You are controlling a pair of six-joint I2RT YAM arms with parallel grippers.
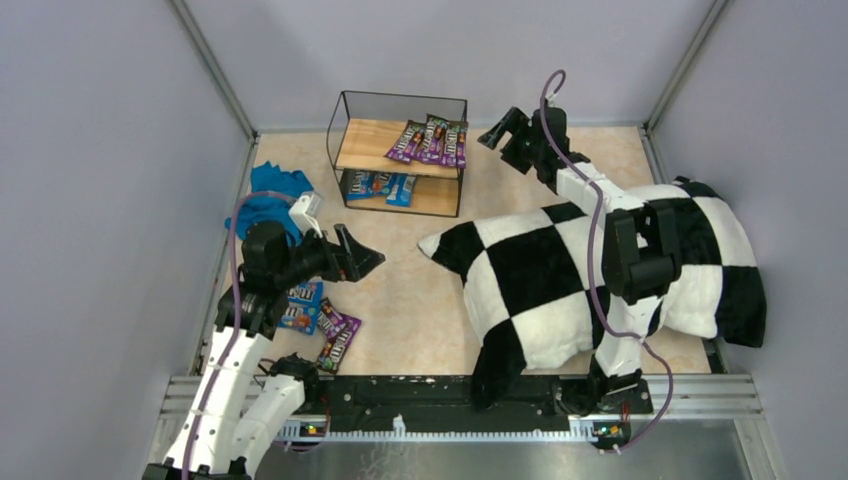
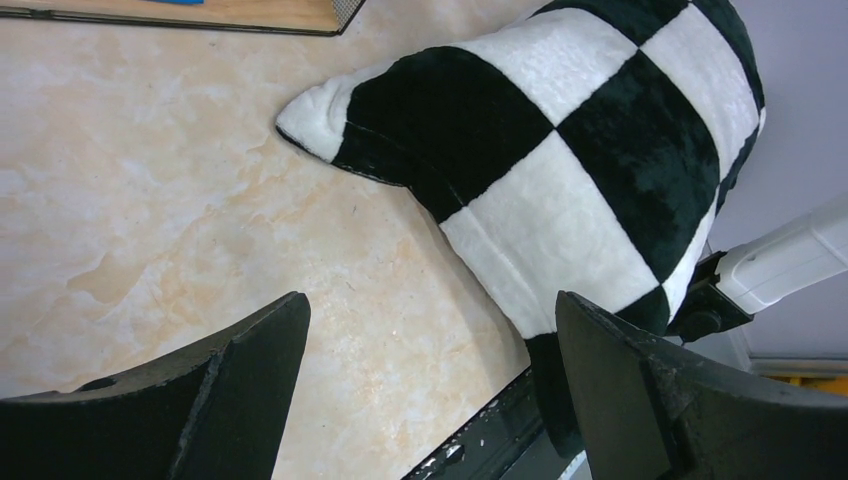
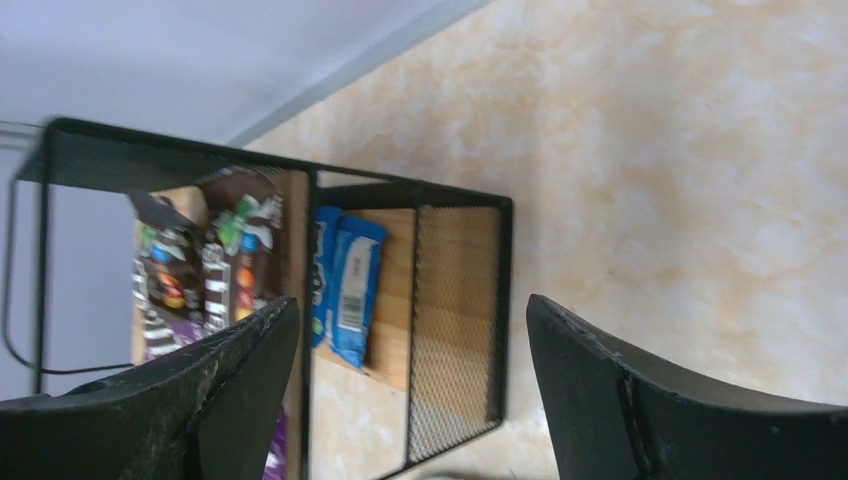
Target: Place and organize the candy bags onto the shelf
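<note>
Shelf [image 1: 365,147]: one, with two wooden tiers.
Upper-tier candy bags [image 1: 432,140], purple and dark brown: three or four. They overlap, so the count is unsure.
Lower-tier candy bags [image 1: 383,185], blue: about three.
Loose candy bags [image 1: 318,318] on the table [image 1: 420,310]: two blue and two purple seen, partly under the left arm.
Checkered pillow [image 1: 560,270]: one.
Teal cloth [image 1: 272,190]: one.

Left gripper [image 1: 366,258] [image 2: 430,305]: jaws spread wide, nothing between them, touching nothing. In the wrist view, bare table [image 2: 150,180] fills the gap. The checkered pillow's [image 2: 560,130] corner lies ahead of the jaws. The loose candy bags lie behind the jaws, beside the arm's forearm.

Right gripper [image 1: 500,130] [image 3: 410,305]: jaws wide apart, empty, no contact. The shelf [image 3: 455,310] stands near, ahead of the jaws, with its mesh end showing in the gap. Blue bags [image 3: 350,285] lie on the lower board. Dark brown bags [image 3: 240,250] show just beyond one finger.
</note>
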